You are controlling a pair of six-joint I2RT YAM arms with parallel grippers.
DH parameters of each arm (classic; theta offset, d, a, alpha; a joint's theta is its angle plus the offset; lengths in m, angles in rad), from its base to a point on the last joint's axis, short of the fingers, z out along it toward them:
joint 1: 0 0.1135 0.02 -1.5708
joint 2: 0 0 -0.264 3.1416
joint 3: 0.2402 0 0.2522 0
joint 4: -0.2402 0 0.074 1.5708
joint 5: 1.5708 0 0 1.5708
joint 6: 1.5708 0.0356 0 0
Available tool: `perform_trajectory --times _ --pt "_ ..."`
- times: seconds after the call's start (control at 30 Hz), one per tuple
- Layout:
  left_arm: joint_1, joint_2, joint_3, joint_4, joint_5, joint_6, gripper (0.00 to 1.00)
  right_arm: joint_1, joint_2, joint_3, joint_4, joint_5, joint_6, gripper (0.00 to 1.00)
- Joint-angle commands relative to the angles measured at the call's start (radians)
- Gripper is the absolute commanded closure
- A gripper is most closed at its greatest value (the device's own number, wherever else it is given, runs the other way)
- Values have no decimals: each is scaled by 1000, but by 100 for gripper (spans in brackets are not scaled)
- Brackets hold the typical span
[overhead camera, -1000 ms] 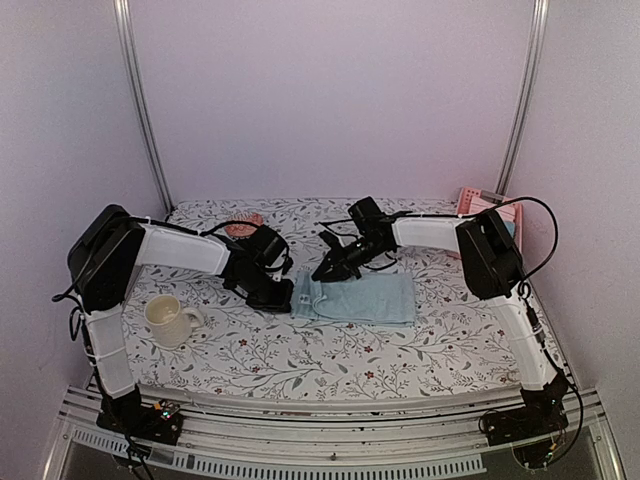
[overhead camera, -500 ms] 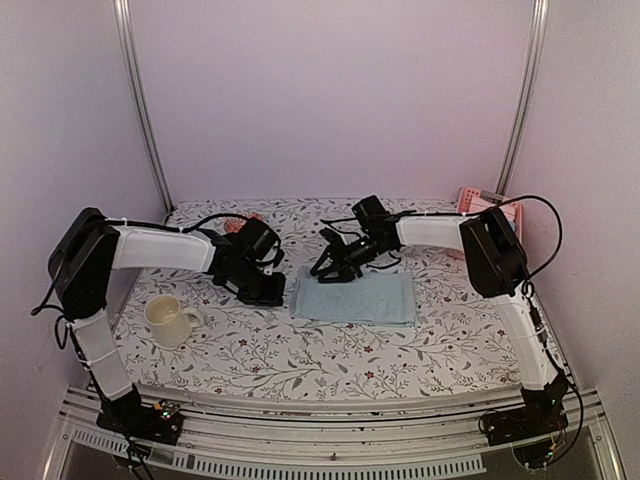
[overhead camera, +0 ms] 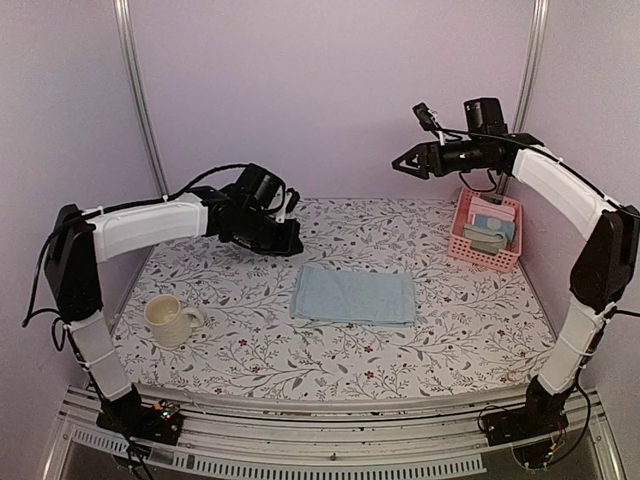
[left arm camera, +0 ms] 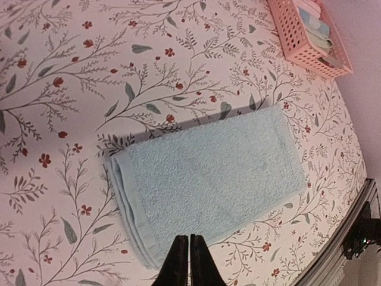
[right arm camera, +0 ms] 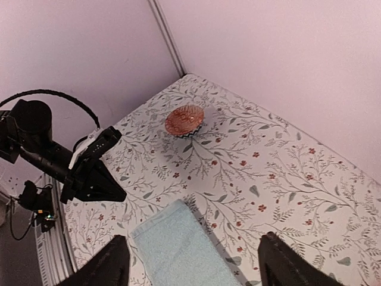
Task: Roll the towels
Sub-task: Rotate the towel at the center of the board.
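Observation:
A light blue towel (overhead camera: 353, 297) lies folded flat in the middle of the flowered table, and nothing touches it. In the left wrist view this towel (left arm camera: 208, 179) fills the centre, its folded edges at the left. My left gripper (overhead camera: 296, 244) hovers behind the towel's left end, shut and empty; its fingertips (left arm camera: 189, 239) sit pressed together. My right gripper (overhead camera: 400, 164) is raised high at the back right, open and empty. From there it (right arm camera: 195, 238) looks down on one end of the towel (right arm camera: 178, 253).
A pink basket (overhead camera: 484, 254) with folded cloths stands at the right back, also seen as the basket (left arm camera: 300, 42) in the left wrist view. A cream mug (overhead camera: 170, 320) stands at the left front. A small orange bowl (right arm camera: 184, 120) sits near the back wall.
Both arms have lifted off the towel. The right gripper opened, let go and rose to the back right. The left gripper drew back and up. The towel now lies flat.

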Motion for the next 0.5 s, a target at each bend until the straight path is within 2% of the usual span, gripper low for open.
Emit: perform_trajectory --times 0.0,0.07,0.13,0.33,0.47 --pt "9 47 31 67 98 56 96 -75 -78 -157 29 40 -139 1" --pt "24 67 11 127 161 47 97 -121 -59 -184 -13 -107 -156 1" --pt "38 91 1 174 218 31 99 -109 -33 -195 -96 -143 -241 4" --pt "71 197 12 247 294 1 100 -77 40 -291 -210 -211 -345 39" --pt "112 258 -8 292 351 -25 100 -66 110 -369 -231 -181 -399 53"
